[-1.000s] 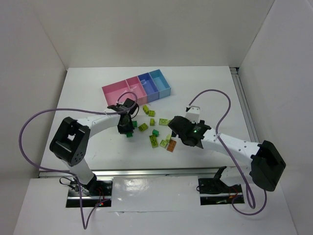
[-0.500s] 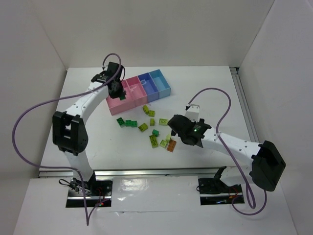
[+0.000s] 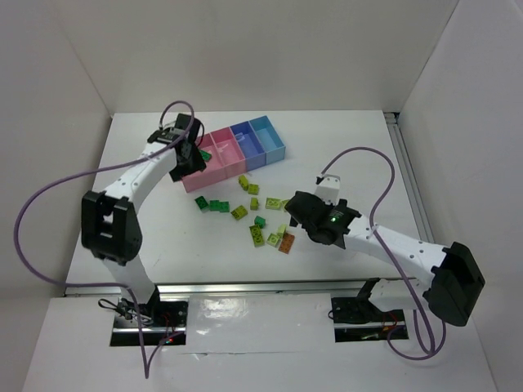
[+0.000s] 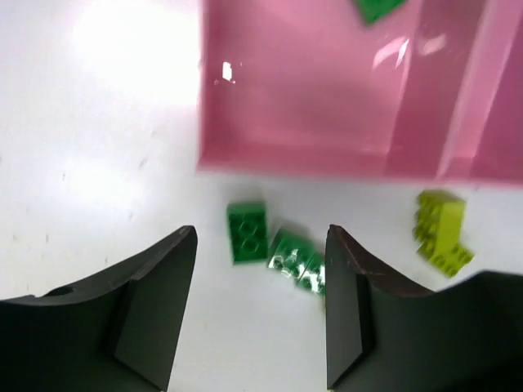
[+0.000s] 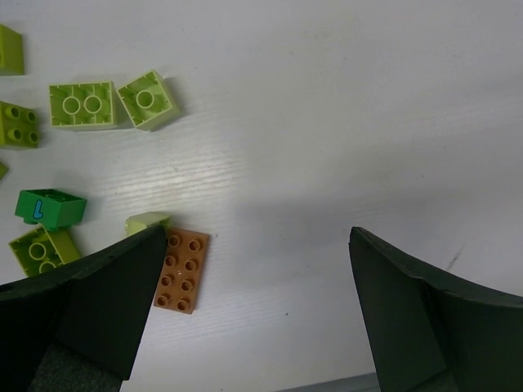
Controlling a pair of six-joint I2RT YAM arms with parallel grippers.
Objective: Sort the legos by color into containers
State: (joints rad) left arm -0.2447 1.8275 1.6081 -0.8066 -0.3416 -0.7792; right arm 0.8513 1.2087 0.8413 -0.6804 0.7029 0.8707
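The containers are a joined row: two pink bins [image 3: 219, 151], a darker blue one [image 3: 247, 139] and a light blue one [image 3: 269, 135]. My left gripper [image 3: 187, 163] hangs open and empty over the front edge of the leftmost pink bin [image 4: 294, 98]. A dark green lego [image 3: 204, 155] lies inside that bin [image 4: 377, 8]. Loose legos lie mid-table: dark green ones [image 3: 214, 205] [image 4: 247, 231], yellow-green ones [image 3: 239, 212] [image 5: 82, 104] and one orange-brown brick [image 3: 286, 244] [image 5: 181, 269]. My right gripper [image 3: 292, 219] [image 5: 257, 241] stands wide open low over the table, its left finger beside the orange-brown brick.
Purple cables loop from both arms above the table. White walls enclose the table on three sides. A metal rail runs along the right edge [image 3: 409, 180]. Bare white tabletop lies right of the right gripper.
My left arm swung from the brick pile up to the leftmost pink bin. There its jaws opened, and a dark green brick now lies in the bin. The right arm shifted slightly right.
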